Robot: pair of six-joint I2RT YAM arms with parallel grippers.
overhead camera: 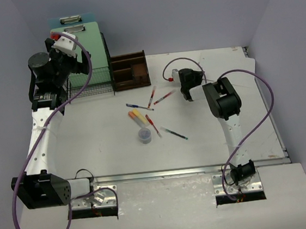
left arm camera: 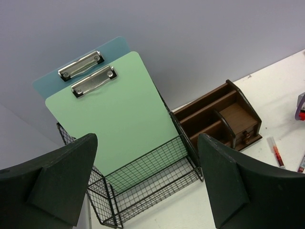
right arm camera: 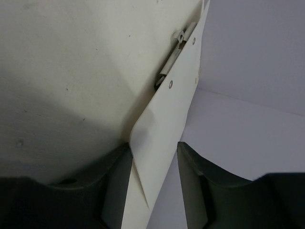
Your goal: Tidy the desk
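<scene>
The desk (overhead camera: 101, 147) runs from the near rail to the far wall. It is stiff and fixed, so we would lift only its light clutter, taking the mid-counter pens (overhead camera: 152, 124) by the barrel. Toward the far right corner, our right gripper (right arm camera: 153, 150) straddles a white clipboard (right arm camera: 167, 109); we cannot tell whether it is pinching. At the far left corner, the left gripper (left arm camera: 147, 140) gapes wide.

**White desk, still untidy**

The desk (overhead camera: 101, 147) is a large, flat, matte white tabletop that lies level and fills the space between pale lavender-grey walls (overhead camera: 159, 15) on the left, far and right sides. A metal rail (overhead camera: 191, 169) runs along its near edge. The surface looks slightly scuffed, with faint marks toward the near right. Most of it is bare, but pens (overhead camera: 175, 133) lie scattered loose at odd angles across its middle.
</scene>
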